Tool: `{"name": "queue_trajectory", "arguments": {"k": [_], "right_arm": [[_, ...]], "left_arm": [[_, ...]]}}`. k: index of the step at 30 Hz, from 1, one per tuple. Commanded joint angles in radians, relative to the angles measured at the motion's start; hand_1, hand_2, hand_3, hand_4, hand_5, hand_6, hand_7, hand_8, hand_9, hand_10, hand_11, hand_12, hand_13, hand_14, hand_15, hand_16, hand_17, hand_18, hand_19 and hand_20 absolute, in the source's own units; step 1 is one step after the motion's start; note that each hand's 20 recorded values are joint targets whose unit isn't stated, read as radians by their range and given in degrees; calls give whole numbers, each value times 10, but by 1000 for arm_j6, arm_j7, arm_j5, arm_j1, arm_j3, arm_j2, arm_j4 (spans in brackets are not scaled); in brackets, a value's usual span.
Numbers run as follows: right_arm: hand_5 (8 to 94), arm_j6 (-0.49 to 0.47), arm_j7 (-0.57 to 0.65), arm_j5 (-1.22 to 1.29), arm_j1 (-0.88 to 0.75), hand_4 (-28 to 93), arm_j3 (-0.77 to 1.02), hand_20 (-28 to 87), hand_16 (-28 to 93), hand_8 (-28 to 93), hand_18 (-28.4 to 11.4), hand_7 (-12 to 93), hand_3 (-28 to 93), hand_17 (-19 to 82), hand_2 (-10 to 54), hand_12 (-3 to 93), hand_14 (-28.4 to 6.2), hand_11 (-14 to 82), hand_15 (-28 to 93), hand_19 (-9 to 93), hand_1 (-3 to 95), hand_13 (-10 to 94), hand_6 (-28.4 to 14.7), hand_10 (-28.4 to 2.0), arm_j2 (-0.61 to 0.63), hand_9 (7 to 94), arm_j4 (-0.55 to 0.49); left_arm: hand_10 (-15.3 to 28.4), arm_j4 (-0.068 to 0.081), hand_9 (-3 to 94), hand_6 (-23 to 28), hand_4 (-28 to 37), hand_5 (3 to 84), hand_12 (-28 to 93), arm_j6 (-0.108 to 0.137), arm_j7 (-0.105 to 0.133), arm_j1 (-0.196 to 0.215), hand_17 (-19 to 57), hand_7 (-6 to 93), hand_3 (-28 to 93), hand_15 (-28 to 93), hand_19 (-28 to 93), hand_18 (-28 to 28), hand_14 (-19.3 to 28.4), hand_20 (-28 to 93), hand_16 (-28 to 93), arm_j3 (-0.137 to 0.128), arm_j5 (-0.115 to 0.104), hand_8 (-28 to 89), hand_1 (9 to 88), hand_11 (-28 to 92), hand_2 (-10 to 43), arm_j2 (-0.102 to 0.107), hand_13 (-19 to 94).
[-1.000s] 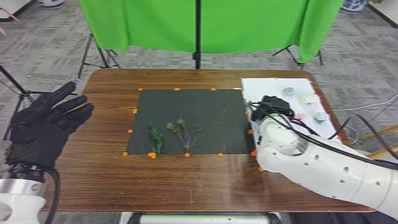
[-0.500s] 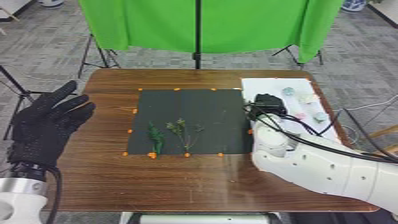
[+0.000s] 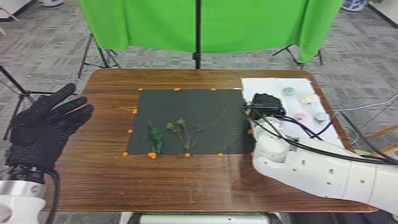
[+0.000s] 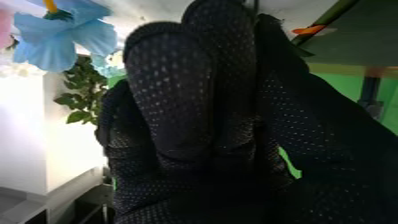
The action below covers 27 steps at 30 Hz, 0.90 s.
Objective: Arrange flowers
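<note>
Our right hand [image 3: 267, 102] is by the mat's [image 3: 178, 107] right edge, bent fingers pressed together with the thumb; whether they pinch anything, we cannot tell. We see green sprigs [image 3: 156, 137] near its near edge, flowers [image 3: 300, 116] towards the white sheet's [image 3: 265, 86] right edge.

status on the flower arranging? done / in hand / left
Early, I'd say. Placed: leafy green stem and branching sprig, both on the dark mat. In hand: unclear; right hand is where mat and white sheet meet. Probably left: blue flower, pink flower and pale flowers on the sheet.
</note>
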Motion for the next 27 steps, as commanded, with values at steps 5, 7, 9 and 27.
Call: {"name": "queue_trajectory", "arguments": {"k": [5,7,9,27], "right_arm": [[874,92,9,-30,48,-283,31,247,193,123,-210,237,752,497,-95,219,-43,309,574,932,533,901,-22,-88,36,937,-33],[876,111,4,-35,56,-283,27,267,192,130,-210,236,756,501,-95,219,-45,311,583,932,533,900,-24,-87,37,937,-54],[877,112,1,-44,50,-283,36,275,191,132,-210,234,758,504,-95,219,-46,314,588,932,533,901,-26,-89,43,937,-88],[886,-52,-39,-35,-176,-275,180,322,186,151,-218,216,748,507,-95,209,-54,331,610,932,547,900,-36,-95,11,937,-317]], "left_arm": [[213,-11,336,101,-264,365,116,14,15,38,-77,151,778,501,617,262,279,121,-91,-8,0,-98,219,288,79,-5,244],[213,-10,336,101,-264,365,116,16,16,36,-77,151,778,500,617,262,279,121,-91,-6,-1,-98,219,288,78,-2,244],[214,-9,336,101,-264,365,116,13,13,32,-77,150,778,500,617,262,279,121,-91,-5,0,-98,219,288,78,-1,244],[214,-13,336,101,-264,365,116,22,-12,35,-77,151,777,500,617,262,279,121,-90,-14,8,-98,218,288,79,3,244]]}}
